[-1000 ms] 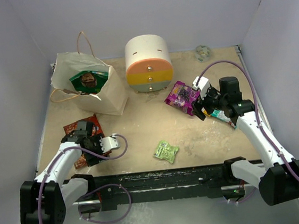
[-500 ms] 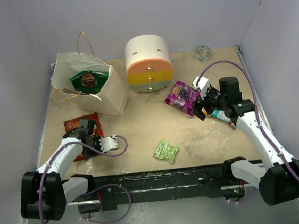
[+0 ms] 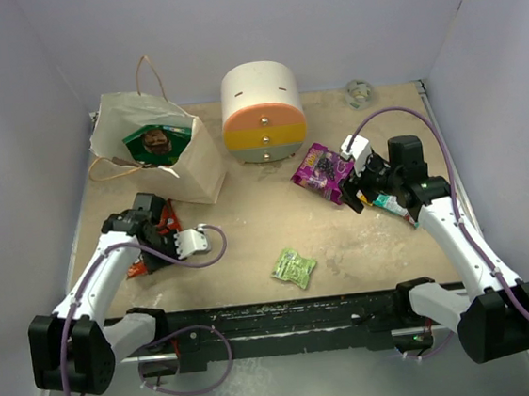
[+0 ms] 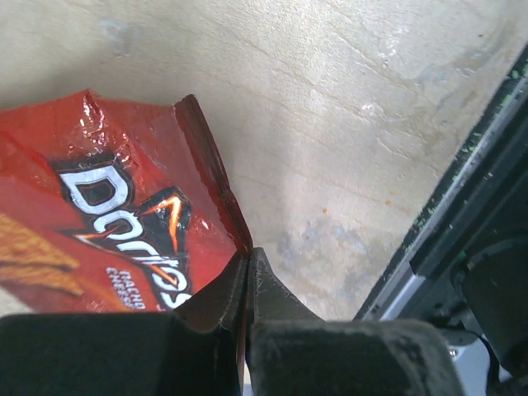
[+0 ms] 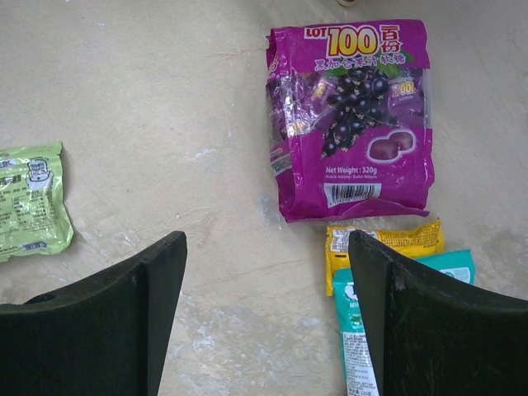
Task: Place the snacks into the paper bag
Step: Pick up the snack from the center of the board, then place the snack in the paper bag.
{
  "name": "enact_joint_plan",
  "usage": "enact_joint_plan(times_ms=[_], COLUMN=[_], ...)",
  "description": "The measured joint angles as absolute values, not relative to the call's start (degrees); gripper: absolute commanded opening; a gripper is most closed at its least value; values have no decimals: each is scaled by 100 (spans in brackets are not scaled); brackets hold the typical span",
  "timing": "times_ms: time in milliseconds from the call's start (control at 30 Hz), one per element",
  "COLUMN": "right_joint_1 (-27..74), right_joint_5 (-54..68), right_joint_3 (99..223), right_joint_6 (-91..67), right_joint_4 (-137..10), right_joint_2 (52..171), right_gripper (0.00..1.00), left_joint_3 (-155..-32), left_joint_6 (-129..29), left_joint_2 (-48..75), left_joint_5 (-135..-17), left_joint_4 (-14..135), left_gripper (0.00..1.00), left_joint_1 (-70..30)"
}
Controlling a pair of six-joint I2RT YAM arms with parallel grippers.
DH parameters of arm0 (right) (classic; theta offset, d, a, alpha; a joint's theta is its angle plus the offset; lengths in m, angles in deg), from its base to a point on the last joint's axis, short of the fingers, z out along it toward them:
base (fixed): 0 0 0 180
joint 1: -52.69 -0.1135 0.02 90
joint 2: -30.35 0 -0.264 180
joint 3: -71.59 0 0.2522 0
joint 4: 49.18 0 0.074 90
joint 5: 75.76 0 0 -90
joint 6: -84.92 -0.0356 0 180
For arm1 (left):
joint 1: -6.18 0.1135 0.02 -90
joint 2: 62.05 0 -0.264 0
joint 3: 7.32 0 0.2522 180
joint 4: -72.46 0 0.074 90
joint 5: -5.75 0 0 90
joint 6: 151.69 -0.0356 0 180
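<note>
My left gripper is shut on the edge of the red-orange Doritos packet, which hangs crumpled from the jaws above the table at the left. The cream paper bag lies just behind it, mouth open, with a green packet inside. My right gripper is open over bare table. Ahead of it lies the purple packet. A small orange packet and a teal one lie by its right finger. A lime-green packet lies to the left, mid-table.
A round white container with pastel drawers stands at the back centre. A small curled object sits at the back right corner. A black rail runs along the near edge between the arm bases. Walls enclose the table.
My left gripper has shut on the Doritos packet and lifted it a little off the table. The right arm has not moved.
</note>
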State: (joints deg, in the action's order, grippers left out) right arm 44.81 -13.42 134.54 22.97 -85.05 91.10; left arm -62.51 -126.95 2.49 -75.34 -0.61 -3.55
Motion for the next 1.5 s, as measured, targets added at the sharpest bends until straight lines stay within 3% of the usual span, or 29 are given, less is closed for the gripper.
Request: enact_joint_plan(times_ms=[567, 1233, 1500], right_joint_1=[4481, 4481, 4481], right_joint_5=[-1329, -1331, -1324], right_joint_3=[13454, 13454, 13454], right_joint_6=[2300, 2359, 2361], right_joint_4=[-8507, -8509, -8509], right_joint_2=[9145, 9147, 9145], right_gripper=[82, 83, 83], left_joint_3=[-8986, -11617, -13007], left_joint_6=[-11807, -11001, -10905], left_joint_2=[85, 740, 1040], left_joint_5=[-7167, -7283, -6575], left_joint_4=[-2176, -3031, -2968], left_gripper=[0, 0, 0], left_joint_1=[-1007, -1774, -1815])
